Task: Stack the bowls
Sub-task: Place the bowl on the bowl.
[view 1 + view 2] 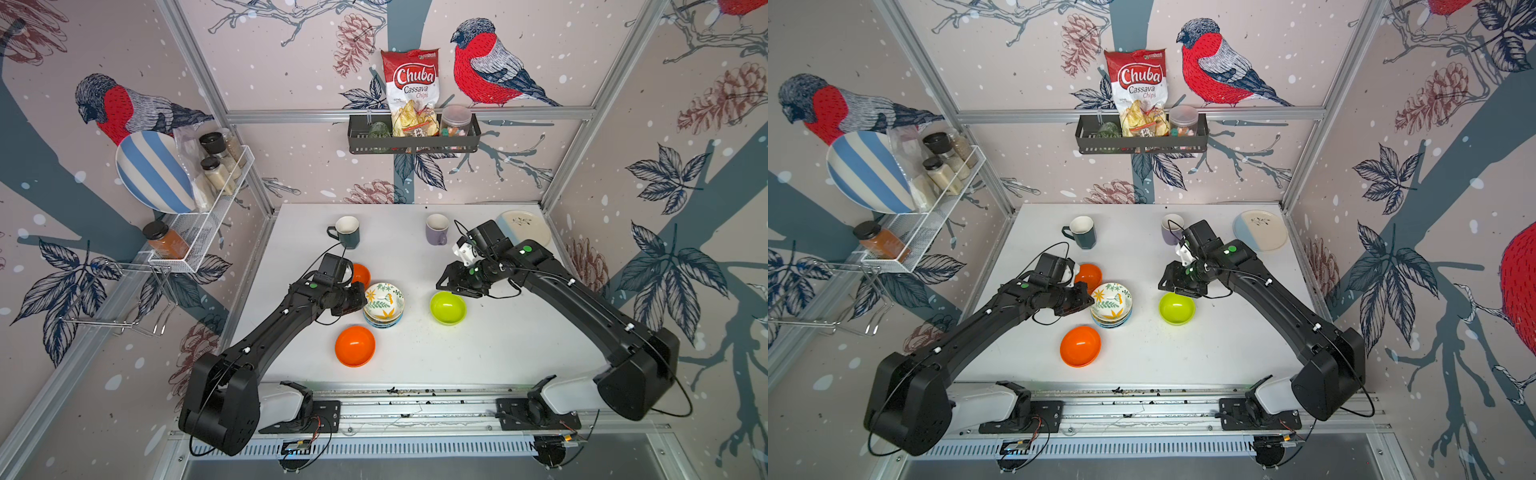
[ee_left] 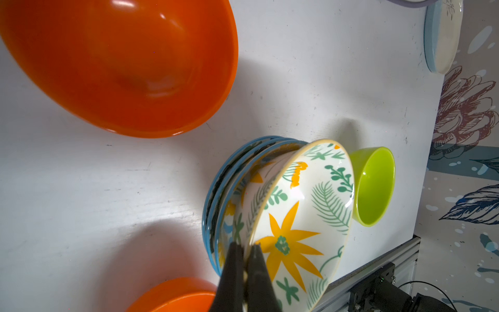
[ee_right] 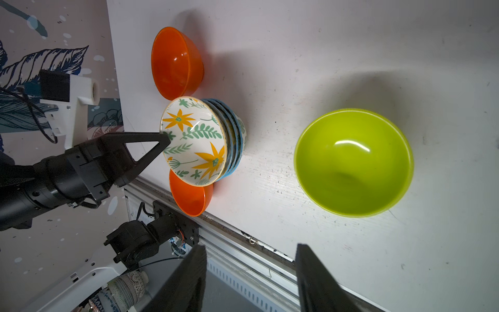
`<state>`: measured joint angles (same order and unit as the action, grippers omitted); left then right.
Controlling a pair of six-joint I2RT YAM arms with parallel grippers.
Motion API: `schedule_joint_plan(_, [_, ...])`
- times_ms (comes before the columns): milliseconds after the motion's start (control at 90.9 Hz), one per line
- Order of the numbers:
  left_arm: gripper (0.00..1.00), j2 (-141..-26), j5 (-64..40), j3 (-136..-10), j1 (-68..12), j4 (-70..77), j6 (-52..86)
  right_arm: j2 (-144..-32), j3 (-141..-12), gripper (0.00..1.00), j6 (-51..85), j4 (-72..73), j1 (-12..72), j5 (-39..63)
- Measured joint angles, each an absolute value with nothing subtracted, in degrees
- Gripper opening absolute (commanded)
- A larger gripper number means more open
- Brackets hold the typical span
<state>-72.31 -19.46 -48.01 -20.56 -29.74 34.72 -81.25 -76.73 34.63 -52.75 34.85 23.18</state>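
Note:
A stack of bowls stands mid-table, and its top one is the yellow-floral bowl. My left gripper is shut on that bowl's rim on the left side, one finger inside and one outside. The bowls under it show blue rims. One orange bowl lies in front of the stack. Another orange bowl is behind it, partly hidden by my left wrist. The lime green bowl sits alone to the right. My right gripper hangs open just behind and above it, holding nothing.
A dark green mug and a lilac mug stand at the back of the table. A cream-and-blue plate lies in the back right corner, behind my right arm. The metal rail runs along the table's front edge.

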Motion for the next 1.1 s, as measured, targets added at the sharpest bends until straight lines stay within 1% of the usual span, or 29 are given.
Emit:
schedule_joint_plan(572, [0.0,-72.12,-19.64,-45.6,-20.08,-27.22,36.05,-81.45,-75.99,0.53,34.65,-52.34,35.59,23.38])
schedule_joint_plan(1100, [0.0,-71.57,-21.85,-43.51,-19.49,-24.49,37.54,-81.8,-75.79,0.53,34.7,-51.72,36.1,23.53])
